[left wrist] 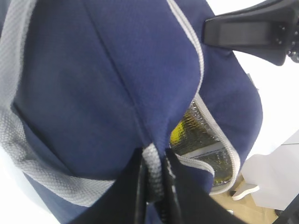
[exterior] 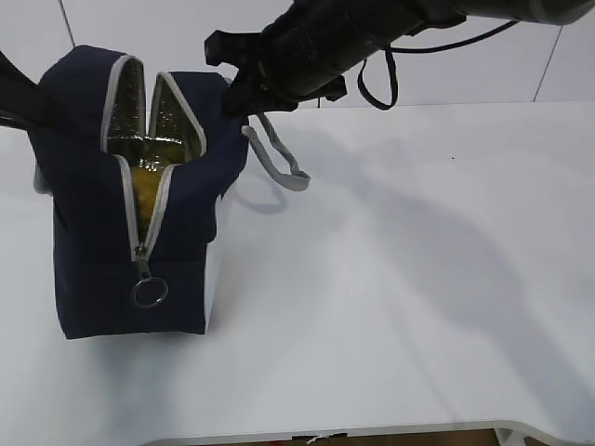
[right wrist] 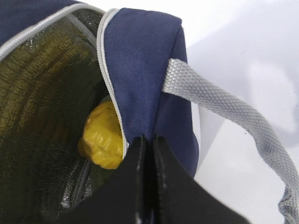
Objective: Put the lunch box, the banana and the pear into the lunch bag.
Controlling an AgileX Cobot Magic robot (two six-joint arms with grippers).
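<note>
The navy lunch bag (exterior: 93,242) stands at the left of the white table with its top open and the silvery lining showing. Its grey zipper is parted down the near end, and the ring pull (exterior: 149,293) hangs low. My left gripper (left wrist: 154,175) is shut on a grey webbing strip at the bag's rim. My right gripper (right wrist: 150,142) is shut on the opposite navy rim (exterior: 232,93). The lumpy yellow pear (right wrist: 102,137) lies inside the bag. A yellow patch (exterior: 144,190) shows through the zipper gap. The lunch box and the banana cannot be made out.
A grey handle loop (exterior: 279,163) hangs off the bag's right side above the white table (exterior: 418,279). It also shows in the right wrist view (right wrist: 229,109). The right arm (exterior: 372,37) crosses above the bag from the upper right. The table's front edge is near the bottom.
</note>
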